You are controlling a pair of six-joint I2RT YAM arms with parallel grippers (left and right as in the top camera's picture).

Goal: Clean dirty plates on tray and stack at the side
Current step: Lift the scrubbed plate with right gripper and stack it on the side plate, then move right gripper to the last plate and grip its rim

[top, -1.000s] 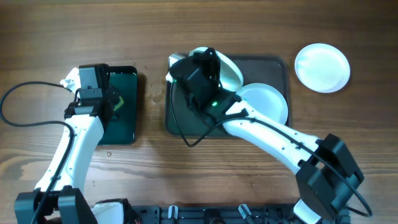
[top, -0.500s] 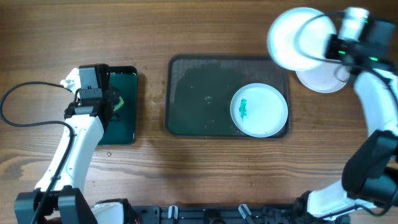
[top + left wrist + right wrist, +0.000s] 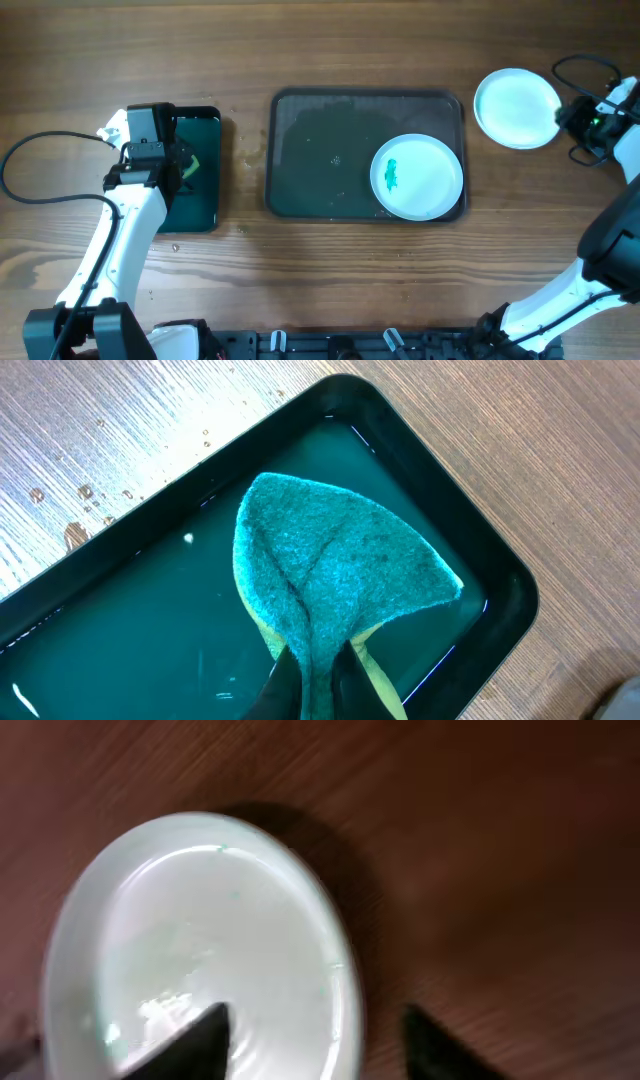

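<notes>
The dark grey tray point(image 3: 320, 160) lies mid-table. On its right end sits a white plate point(image 3: 417, 177) with a teal smear. Another pale plate point(image 3: 517, 108) point(image 3: 200, 940) rests on the wood beyond the tray's upper right corner. My right gripper point(image 3: 575, 117) point(image 3: 315, 1025) is at that plate's right edge, open, one finger over the plate and one over the wood, gripping nothing. My left gripper point(image 3: 180, 165) point(image 3: 318, 660) hangs over the small black tray point(image 3: 215, 190) point(image 3: 440, 510), shut on a folded teal sponge point(image 3: 335, 585).
The small black tray holds green liquid and stands left of the grey tray. Water drops point(image 3: 75, 510) spot the wood beside it. A black cable point(image 3: 40, 195) loops at the far left, another point(image 3: 585, 62) at the far right.
My right arm carried a plate from the tray's left end to the plate at the upper right, set it down and opened. The left arm has not moved.
</notes>
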